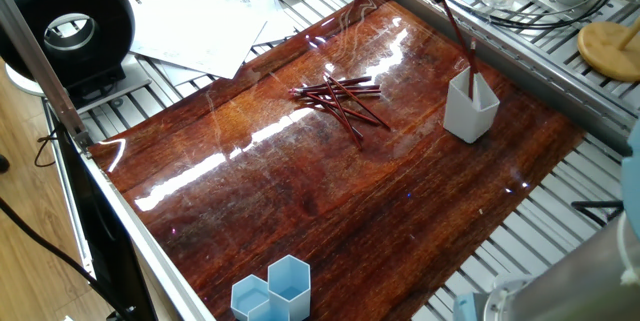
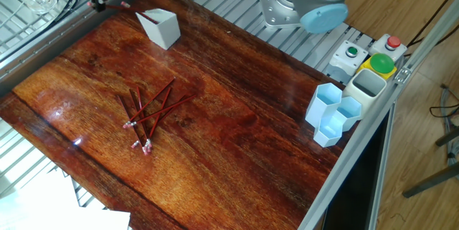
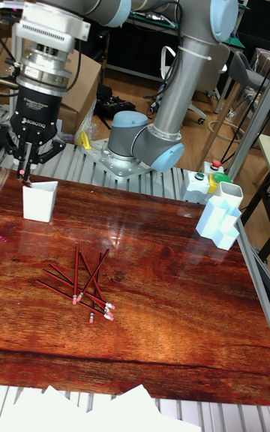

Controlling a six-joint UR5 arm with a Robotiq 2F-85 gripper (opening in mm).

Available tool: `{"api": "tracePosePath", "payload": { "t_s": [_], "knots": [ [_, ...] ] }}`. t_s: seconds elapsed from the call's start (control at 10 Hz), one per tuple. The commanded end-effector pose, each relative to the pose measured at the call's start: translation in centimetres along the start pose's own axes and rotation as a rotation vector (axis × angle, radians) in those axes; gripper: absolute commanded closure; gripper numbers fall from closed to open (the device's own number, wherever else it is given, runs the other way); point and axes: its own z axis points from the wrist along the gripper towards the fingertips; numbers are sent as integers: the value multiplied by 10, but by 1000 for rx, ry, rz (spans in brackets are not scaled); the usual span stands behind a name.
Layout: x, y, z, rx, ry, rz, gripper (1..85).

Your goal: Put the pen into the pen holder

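1. I read the gripper (image 3: 25, 164) as poised over the back corner of the counter (image 1: 330, 201), above and to one side of the holder (image 1: 470, 109). Its fingers (image 3: 20, 153) are pinched on the top end of one pen (image 1: 459, 41).
2. The pen's long axis runs steeply downward from the fingers. It leans a little, with the lower end inside the mouth of the holder and the upper end tilted toward the rail behind. In the other fixed view only a short red length shows between the fingers and the rim.
3. I judge the deciding relation to be this: the holder lies off to one side of the fingers, and the pen tip is already within its walls. The next move calls for little more than a release, or a small further descent first. I cannot tell how deep the tip sits.
4. The holder appears upright in both fixed views. I judge that a sideways drag on the pen could push this light cup over.
5. The loose pens (image 1: 340, 96) lie crossed in a heap near the counter's middle, well apart from the holder.
6. The counter is glossy dark wood with strong glare. Slatted metal rails border it.
7. Blue hexagonal cups (image 2: 333, 112) stand at the far edge, near a button box (image 2: 369, 52). Papers (image 1: 205, 21) and a black ring lamp (image 1: 70, 26) sit off the counter.
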Motion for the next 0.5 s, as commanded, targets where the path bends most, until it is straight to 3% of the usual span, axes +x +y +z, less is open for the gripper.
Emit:
{"api": "tracePosePath", "payload": {
  "t_s": [0.0, 0.4],
  "knots": [
    [11, 7, -7, -14, 9, 32, 847],
    [16, 7, -19, -15, -26, 26, 847]
  ]
}}
